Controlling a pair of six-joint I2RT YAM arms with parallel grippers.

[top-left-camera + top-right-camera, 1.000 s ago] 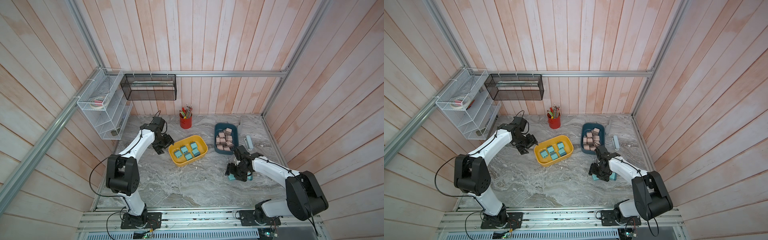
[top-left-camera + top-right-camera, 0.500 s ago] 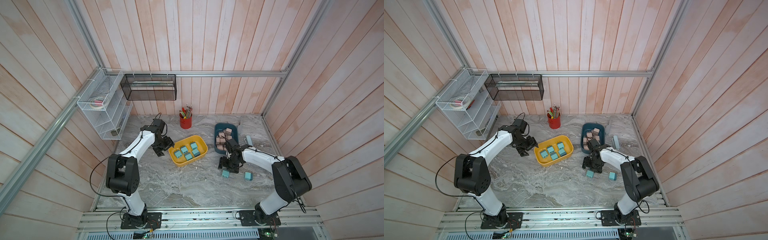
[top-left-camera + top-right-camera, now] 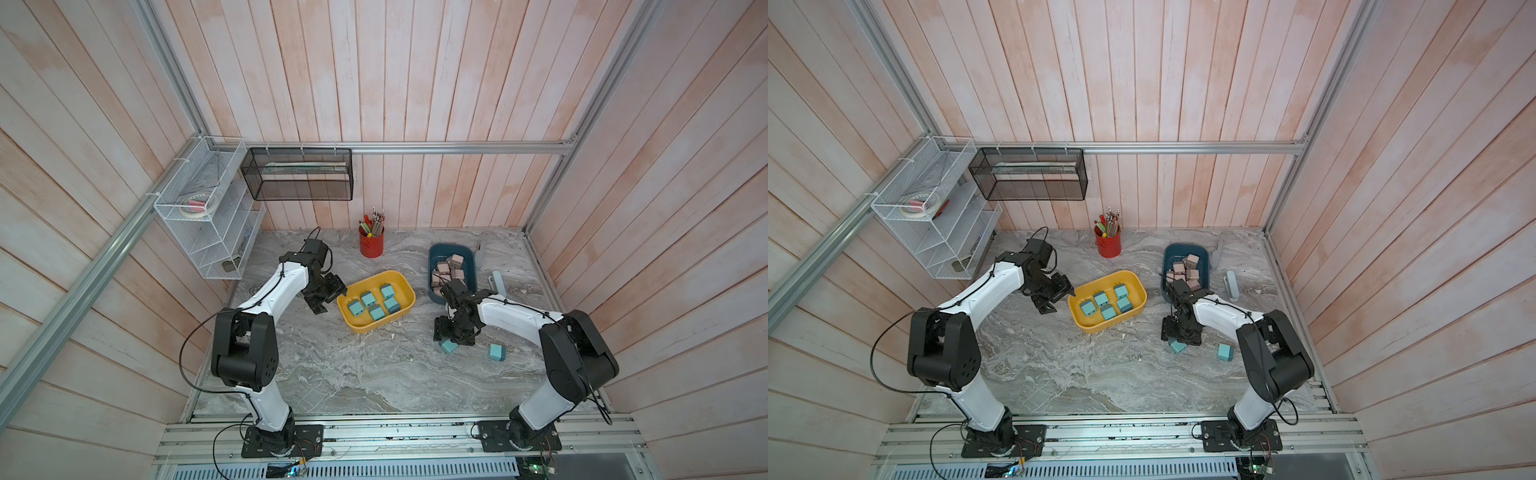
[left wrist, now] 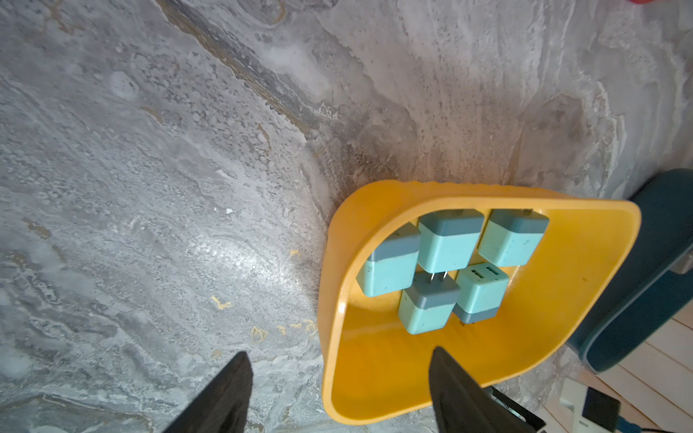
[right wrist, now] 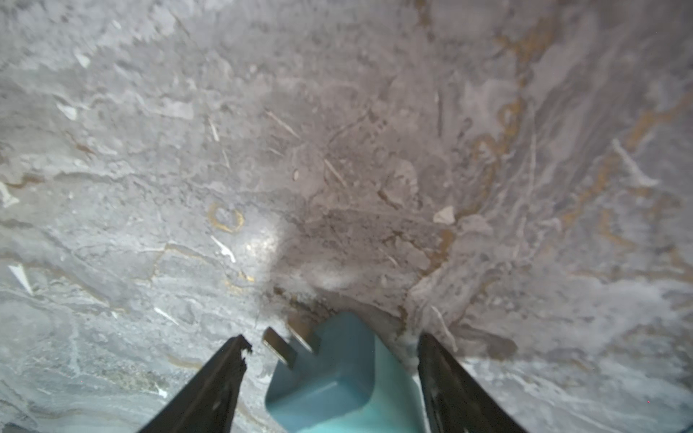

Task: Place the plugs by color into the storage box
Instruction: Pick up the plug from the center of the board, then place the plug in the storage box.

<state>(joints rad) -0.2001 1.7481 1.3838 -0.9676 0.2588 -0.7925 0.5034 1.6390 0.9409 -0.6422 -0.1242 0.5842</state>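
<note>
Teal plugs: five lay in the yellow tub, two loose by the bench's right edge; right gripper straddled one, seemingly unclenched; left gripper gaped.

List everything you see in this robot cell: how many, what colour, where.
yellow plastic tub: one, yellow, table centre.
teal square plugs: five, teal with grey caps, in the yellow tub.
loose teal plugs: two, teal, on the table, right side.
dark blue plastic tub: one, dark blue, right of the yellow tub.
pinkish-brown square plugs: several, count unclear, piled in the blue tub.
red pen cup: one, red, near the back wall.
oblong plastic item: one, pale blue, beside the blue tub.
white wire shelf: one, white, left wall.
black mesh basket: one, black, back wall.
left gripper: one, black, open, one finger over the yellow tub.
right gripper: one, black, open around one loose teal plug.
</note>
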